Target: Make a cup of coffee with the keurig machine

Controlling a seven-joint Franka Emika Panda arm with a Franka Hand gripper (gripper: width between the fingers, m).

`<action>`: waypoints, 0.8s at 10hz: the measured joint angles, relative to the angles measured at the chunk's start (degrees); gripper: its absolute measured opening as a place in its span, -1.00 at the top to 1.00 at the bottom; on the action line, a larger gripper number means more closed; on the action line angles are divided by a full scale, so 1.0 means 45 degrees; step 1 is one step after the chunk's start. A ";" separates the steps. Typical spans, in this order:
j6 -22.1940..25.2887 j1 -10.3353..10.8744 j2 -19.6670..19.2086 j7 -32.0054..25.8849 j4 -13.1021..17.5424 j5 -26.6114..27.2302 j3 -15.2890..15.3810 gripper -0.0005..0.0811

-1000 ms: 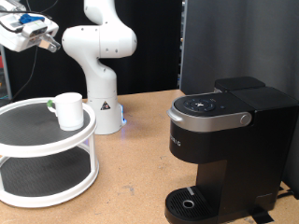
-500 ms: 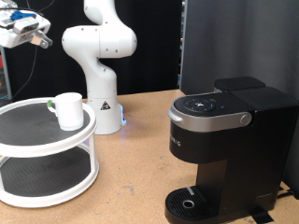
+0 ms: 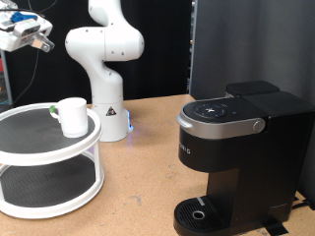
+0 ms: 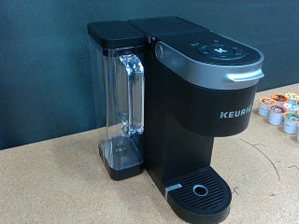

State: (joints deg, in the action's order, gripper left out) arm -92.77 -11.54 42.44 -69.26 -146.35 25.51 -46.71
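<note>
The white cup (image 3: 72,115) stands on the upper tier of a round white two-tier stand (image 3: 39,157) at the exterior view's left. The black keurig machine (image 3: 241,157) sits at the exterior view's right, lid down, its round drip base (image 3: 202,214) bare. In the wrist view the keurig machine (image 4: 201,103) shows from the side with its clear water tank (image 4: 121,103) and no fingers in the picture. My gripper (image 3: 39,39) hangs high at the exterior view's top left, well above the cup and far from the machine. Nothing shows between its fingers.
The arm's white base (image 3: 108,108) stands behind the stand. A small green patch shows on the cup's handle. Several coffee pods (image 4: 280,107) sit on the wooden table beyond the machine in the wrist view. A black backdrop (image 3: 246,44) rises behind the machine.
Over the last second my gripper shifted toward the exterior view's left and slightly up; in the last half second it held still. Cup and machine stayed put.
</note>
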 joint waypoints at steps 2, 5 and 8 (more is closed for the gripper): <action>-0.0278 -0.0001 0.0001 -0.0011 -0.0224 0.0001 -0.0020 0.98; -0.1676 -0.0002 -0.0042 -0.0516 -0.1043 -0.0008 -0.0048 0.98; -0.2227 -0.0001 -0.0305 -0.1297 -0.1536 -0.0075 -0.0374 0.98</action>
State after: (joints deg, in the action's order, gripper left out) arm -102.79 -11.54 41.07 -75.10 -153.26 25.17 -48.39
